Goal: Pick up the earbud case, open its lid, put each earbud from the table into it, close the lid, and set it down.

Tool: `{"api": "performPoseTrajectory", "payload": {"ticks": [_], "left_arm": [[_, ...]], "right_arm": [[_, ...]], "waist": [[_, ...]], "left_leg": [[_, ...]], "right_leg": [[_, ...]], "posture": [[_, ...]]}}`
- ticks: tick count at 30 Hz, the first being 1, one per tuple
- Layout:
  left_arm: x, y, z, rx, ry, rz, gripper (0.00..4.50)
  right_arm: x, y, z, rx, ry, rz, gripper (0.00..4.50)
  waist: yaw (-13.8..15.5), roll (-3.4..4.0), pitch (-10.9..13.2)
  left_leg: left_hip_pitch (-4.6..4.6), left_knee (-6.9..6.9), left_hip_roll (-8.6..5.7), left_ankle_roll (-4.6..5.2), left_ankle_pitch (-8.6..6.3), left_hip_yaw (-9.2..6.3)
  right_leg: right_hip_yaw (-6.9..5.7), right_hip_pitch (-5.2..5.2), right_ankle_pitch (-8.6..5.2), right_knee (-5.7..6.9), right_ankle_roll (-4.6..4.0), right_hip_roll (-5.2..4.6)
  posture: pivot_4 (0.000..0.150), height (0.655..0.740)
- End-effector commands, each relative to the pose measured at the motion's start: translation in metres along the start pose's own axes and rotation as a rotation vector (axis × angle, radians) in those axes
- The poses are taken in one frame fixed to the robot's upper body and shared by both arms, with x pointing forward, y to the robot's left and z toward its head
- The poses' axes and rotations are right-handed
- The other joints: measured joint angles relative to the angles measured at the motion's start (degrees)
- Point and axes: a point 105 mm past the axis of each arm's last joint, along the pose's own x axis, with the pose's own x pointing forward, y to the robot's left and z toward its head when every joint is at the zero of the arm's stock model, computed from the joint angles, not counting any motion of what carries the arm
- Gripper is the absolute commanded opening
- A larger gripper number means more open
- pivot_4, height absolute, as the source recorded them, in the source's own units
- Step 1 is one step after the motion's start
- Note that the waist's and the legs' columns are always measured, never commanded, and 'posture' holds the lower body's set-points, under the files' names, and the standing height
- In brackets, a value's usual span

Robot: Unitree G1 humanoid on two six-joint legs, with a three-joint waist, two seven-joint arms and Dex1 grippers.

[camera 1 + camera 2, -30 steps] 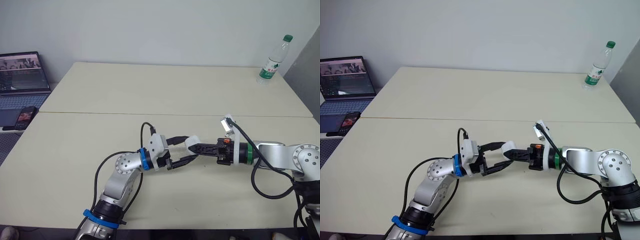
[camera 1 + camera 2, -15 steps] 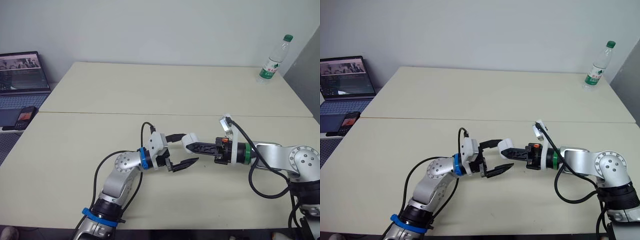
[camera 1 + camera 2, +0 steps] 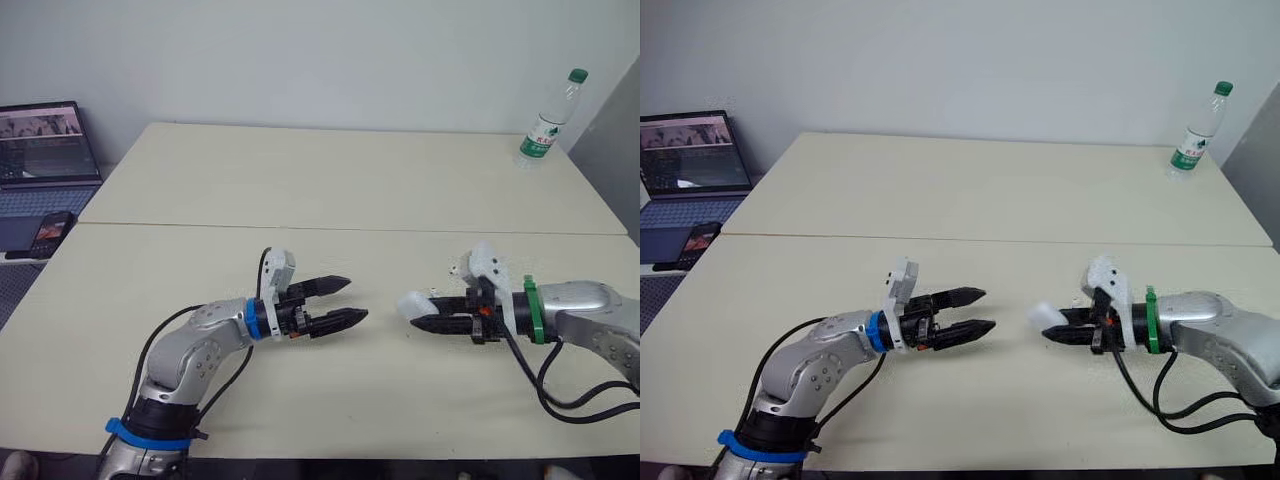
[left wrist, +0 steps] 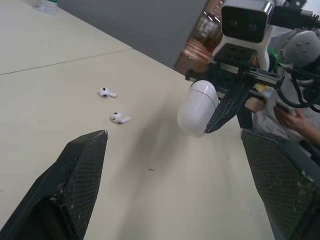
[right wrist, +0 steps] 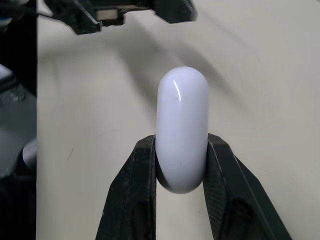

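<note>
Well off table edges (image 3: 380,420), right fingers (image 5: 132,200) pinch the earbud case (image 5: 182,125).

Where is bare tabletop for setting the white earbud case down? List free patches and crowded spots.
Free: the far cream table between the open laptop and the plastic water bottle; the near strip between the open left gripper and the right gripper, which pinches the white earbud case. Crowded: by the right gripper, where two white earbuds lie.
</note>
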Motion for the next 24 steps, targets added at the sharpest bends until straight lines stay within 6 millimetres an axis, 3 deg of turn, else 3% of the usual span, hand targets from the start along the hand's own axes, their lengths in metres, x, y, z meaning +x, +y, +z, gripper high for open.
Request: {"api": "performPoseTrajectory", "payload": {"ticks": [1, 4, 10, 19, 22, 24], "left_arm": [[0.003, -0.014, -0.001, 0.096, 0.081, -0.153, 4.46], [0.007, -0.010, 0.006, 0.125, 0.093, -0.213, 4.46], [0.018, -0.013, 0.006, 0.137, 0.111, -0.307, 4.46], [0.025, -0.009, 0.005, 0.140, 0.105, -0.293, 4.46], [0.025, -0.009, 0.004, 0.139, 0.106, -0.291, 3.92], [0.025, -0.007, 0.003, 0.144, 0.111, -0.275, 3.28]], "right_arm": [[0.000, 0.012, 0.001, -0.154, 0.119, 0.128, 0.86], [0.001, 0.012, 0.002, -0.172, 0.199, 0.176, 0.86], [0.015, 0.009, 0.025, -0.187, 0.203, 0.197, 0.86], [0.023, 0.004, 0.039, -0.112, 0.178, 0.152, 0.86], [0.024, 0.004, 0.042, -0.101, 0.171, 0.148, 0.86], [0.024, 0.004, 0.042, -0.099, 0.170, 0.146, 0.86]], "waist": [[0.1, 0.03, 0.1], [0.3, 0.00, 0.2], [0.3, -0.04, 0.2], [0.3, -0.05, 0.2], [0.3, -0.06, 0.3], [0.3, -0.06, 0.3]], "left_leg": [[0.00, 0.00, -0.02, 0.00, 0.00, -0.01], [-0.01, 0.02, -0.06, 0.00, 0.00, -0.03], [-0.05, 0.02, -0.09, 0.00, 0.00, -0.09], [-0.33, 0.04, -0.11, 0.00, 0.00, -0.38], [-0.33, 0.06, -0.15, 0.00, 0.00, -0.39], [-0.33, 0.07, -0.17, 0.00, 0.00, -0.39]], "right_leg": [[-0.01, 0.01, 0.01, 0.00, -0.04, 0.00], [-0.05, 0.01, 0.08, 0.00, -0.23, -0.05], [-0.07, 0.01, 0.11, 0.00, -0.33, -0.10], [-0.18, -0.16, 0.06, 0.10, -0.45, -0.16], [-0.19, -0.16, 0.06, 0.14, -0.45, -0.19], [-0.20, -0.16, 0.06, 0.16, -0.45, -0.21]], "posture": [[0.150, 0.7389], [0.150, 0.7389], [0.150, 0.7389], [0.150, 0.7389], [0.150, 0.7389], [0.150, 0.7389]]}}
